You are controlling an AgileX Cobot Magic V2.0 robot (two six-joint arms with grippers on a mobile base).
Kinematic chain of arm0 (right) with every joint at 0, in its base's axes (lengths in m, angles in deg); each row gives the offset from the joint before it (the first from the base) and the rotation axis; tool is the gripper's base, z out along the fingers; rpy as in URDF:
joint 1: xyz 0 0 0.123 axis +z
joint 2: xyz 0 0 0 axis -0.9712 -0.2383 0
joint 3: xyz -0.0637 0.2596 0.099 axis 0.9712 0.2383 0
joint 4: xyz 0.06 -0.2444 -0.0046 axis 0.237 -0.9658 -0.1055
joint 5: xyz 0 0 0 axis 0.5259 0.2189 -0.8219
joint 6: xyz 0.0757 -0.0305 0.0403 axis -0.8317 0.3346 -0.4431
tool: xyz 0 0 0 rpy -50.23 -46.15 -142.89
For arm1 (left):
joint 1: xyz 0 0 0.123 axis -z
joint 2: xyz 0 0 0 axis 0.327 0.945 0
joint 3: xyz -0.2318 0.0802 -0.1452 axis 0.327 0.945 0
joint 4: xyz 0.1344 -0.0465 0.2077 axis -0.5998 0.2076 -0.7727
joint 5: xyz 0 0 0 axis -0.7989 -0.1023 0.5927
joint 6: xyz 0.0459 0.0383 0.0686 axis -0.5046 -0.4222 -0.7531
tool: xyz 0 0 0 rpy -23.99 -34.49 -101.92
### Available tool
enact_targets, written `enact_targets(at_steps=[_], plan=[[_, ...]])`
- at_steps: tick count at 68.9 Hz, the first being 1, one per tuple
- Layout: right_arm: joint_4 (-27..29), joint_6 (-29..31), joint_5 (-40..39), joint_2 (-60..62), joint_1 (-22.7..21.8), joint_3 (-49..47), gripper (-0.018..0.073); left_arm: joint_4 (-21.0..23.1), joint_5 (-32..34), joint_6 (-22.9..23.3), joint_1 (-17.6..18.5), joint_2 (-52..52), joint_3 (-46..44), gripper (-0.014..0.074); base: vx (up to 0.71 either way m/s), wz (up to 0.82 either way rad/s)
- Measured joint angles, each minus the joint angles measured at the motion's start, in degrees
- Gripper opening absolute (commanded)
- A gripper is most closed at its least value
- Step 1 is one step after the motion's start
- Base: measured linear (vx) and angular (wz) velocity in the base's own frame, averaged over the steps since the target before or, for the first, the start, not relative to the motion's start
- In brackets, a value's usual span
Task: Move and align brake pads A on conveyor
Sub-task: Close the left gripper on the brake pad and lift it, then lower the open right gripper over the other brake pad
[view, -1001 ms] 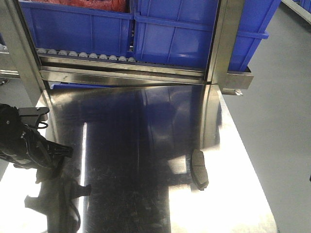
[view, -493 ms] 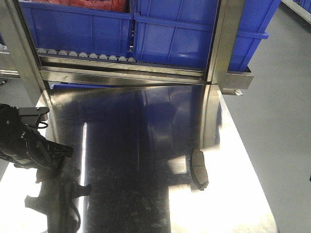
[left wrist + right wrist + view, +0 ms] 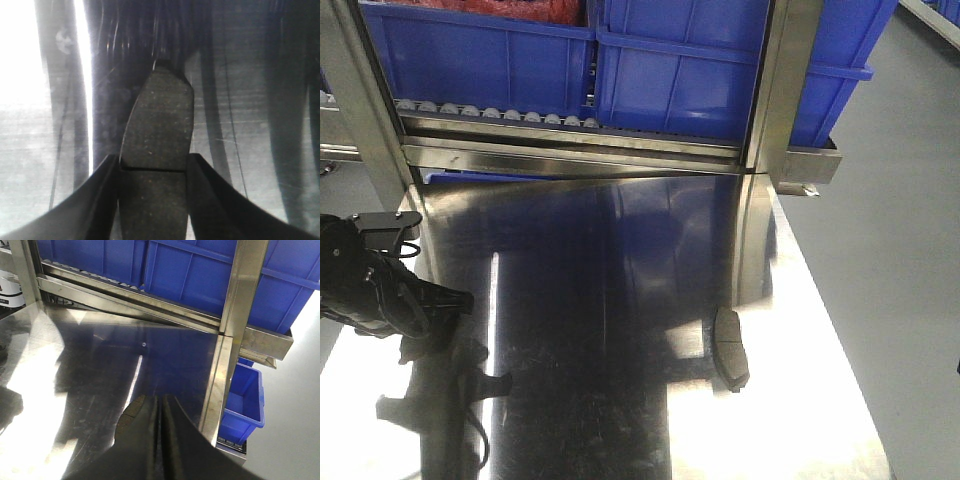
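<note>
Dark grey and speckled, the brake pad (image 3: pixel 159 125) is pinched at its groove between the fingers (image 3: pixel 100 192) of the left gripper (image 3: pixel 152 162), low over the steel table (image 3: pixel 620 250); we cannot tell whether it is clear of the surface. In the last second the left arm (image 3: pixel 375 290) has shifted slightly at the table's left edge, so we judge the carry is beginning. A second brake pad (image 3: pixel 730 348) lies unmoved toward the right. The right gripper (image 3: pixel 161 415) shows its fingers pressed together, empty. The conveyor is in view.

Brake pad (image 3: pixel 728 348) on steel table (image 3: pixel 610 400), blue bins (image 3: pixel 680 75)
</note>
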Motion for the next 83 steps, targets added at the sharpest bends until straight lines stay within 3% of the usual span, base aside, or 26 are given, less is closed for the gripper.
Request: enact_targets(at_steps=[20, 32, 46, 61, 83], plan=[[0.0, 0.0, 0.0, 0.0, 0.0, 0.0, -0.0003, 0.02, 2.83, 0.0, 0.0, -6.21, 1.41, 0.0097, 0.0, 0.0], [0.0, 0.0, 0.0, 0.0, 0.0, 0.0, -0.0003, 0.02, 8.71, -0.38, 0.0, -16.75, 8.68, 0.0097, 0.0, 0.0], [0.0, 0.0, 0.0, 0.0, 0.0, 0.0, -0.0003, 0.02, 11.18, -3.18, 0.0, -32.27, 18.09, 0.0097, 0.0, 0.0], [0.0, 0.0, 0.0, 0.0, 0.0, 0.0, -0.0003, 0.02, 10.66, -3.24, 0.0, -51.46, 23.15, 0.0097, 0.0, 0.0], [0.0, 0.0, 0.0, 0.0, 0.0, 0.0, -0.0003, 0.02, 4.94, -3.34, 0.0, -77.07, 30.09, 0.0097, 0.0, 0.0]])
